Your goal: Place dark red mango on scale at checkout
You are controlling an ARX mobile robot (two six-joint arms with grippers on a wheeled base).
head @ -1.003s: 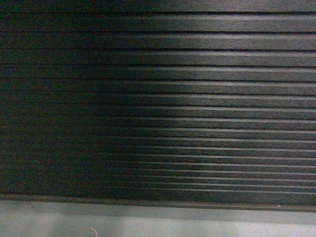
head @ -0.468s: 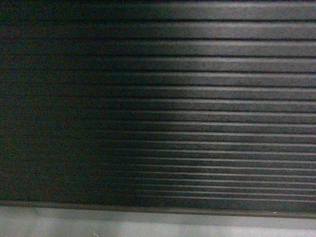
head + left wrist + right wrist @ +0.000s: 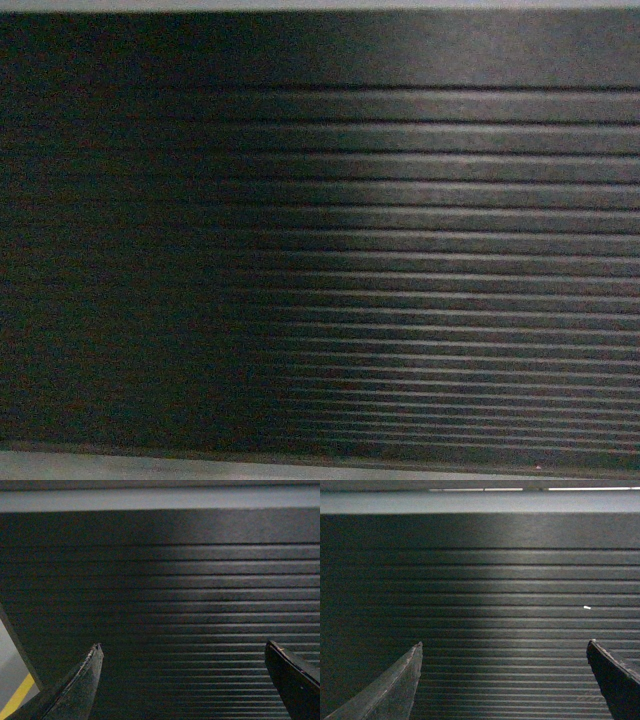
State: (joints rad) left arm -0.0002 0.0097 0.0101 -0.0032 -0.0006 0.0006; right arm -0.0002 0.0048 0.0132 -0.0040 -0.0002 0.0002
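The bench's (image 3: 400, 250) ribbed black front fills every view, its top edge showing near the frame tops. Both the left pincer (image 3: 182, 680) and right pincer (image 3: 502, 680) gape wide, empty, touching nothing. No view shows mango or scale.

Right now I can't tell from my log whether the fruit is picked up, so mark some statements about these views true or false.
1. The black ribbed checkout counter front fills the head view. True.
2. The left gripper holds a red-orange mango. False: its jaws stand wide apart with nothing between them.
3. The right gripper is open and empty. True.
4. A white boxy scale shows in the head view. False: no scale is visible in any view.
5. A yellow floor stripe shows at the left wrist view's lower left. True.
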